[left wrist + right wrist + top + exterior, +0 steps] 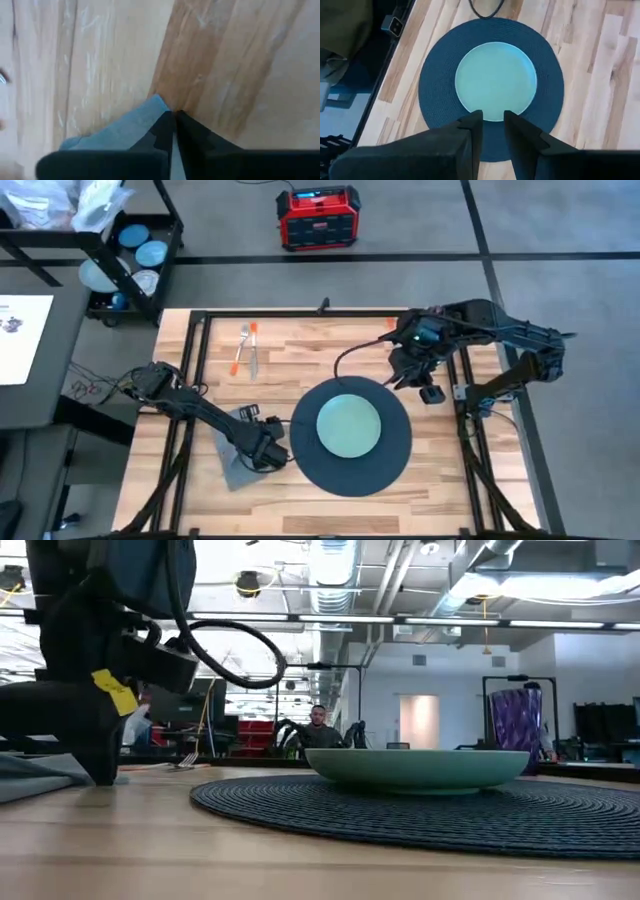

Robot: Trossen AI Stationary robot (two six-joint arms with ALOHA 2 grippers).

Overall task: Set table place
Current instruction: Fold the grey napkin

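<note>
On the wooden table [300, 340] lies a dark round mat [395, 455] with a pale green plate [348, 425] in its middle; both also show in the low view, mat [430, 810] and plate [420, 768]. A grey napkin [232, 452] lies flat on the wood just left of the mat. My left gripper [268, 450] is down on the napkin's corner nearest the mat, shut on it. My right gripper [430, 388] hovers above the table beyond the mat's far right, open, with nothing between its fingers [470, 127]. My left gripper pinches one corner of the napkin [157, 102] between its two fingers, which come from above, pointing down. The corner's tip sticks out just past the fingertips. The fingertips stand at table height [100, 778], and the rest of the napkin [120, 132] lies on the wood.
An orange-handled fork [240, 345] and a knife [254, 358] lie at the far left of the table. A black cable [350, 360] loops over the wood behind the mat. Off the table stand a black cart with blue plates [130, 255] and a red box [318, 218].
</note>
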